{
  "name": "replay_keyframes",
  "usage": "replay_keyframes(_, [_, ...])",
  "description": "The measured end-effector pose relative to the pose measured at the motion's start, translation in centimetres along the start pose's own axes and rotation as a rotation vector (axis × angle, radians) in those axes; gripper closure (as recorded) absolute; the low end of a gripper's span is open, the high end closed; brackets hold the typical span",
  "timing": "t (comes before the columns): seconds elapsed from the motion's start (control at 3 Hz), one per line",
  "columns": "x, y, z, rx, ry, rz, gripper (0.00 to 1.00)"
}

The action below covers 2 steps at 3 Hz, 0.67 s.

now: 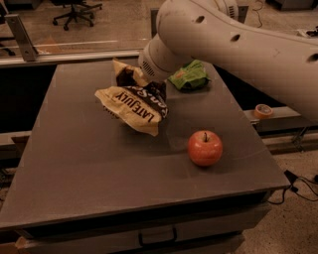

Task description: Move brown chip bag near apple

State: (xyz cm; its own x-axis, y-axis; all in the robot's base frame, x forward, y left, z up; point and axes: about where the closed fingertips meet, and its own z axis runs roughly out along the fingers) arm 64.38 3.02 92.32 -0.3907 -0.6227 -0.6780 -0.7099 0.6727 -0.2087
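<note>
The brown chip bag (133, 101), dark brown and cream with "LATE JULY" lettering, hangs crumpled just above the grey table (74, 163), left of centre. My gripper (149, 85) is at the end of the big white arm, shut on the bag's upper right part; its fingers are mostly hidden behind the wrist and bag. The red-orange apple (204, 148) with a short dark stem stands upright on the table to the lower right of the bag, a short gap away.
A small green chip bag (189, 76) lies at the table's back right, behind the arm. A tape roll (262, 110) sits on a ledge to the right. The table's front edge has a drawer handle (157, 237). An office chair (74, 11) stands far behind.
</note>
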Motion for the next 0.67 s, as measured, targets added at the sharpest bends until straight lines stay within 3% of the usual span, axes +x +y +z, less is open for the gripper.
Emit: replay_keyframes(0.67, [3.8, -3.3, -3.0, 0.12, 0.055, 0.082, 1.0])
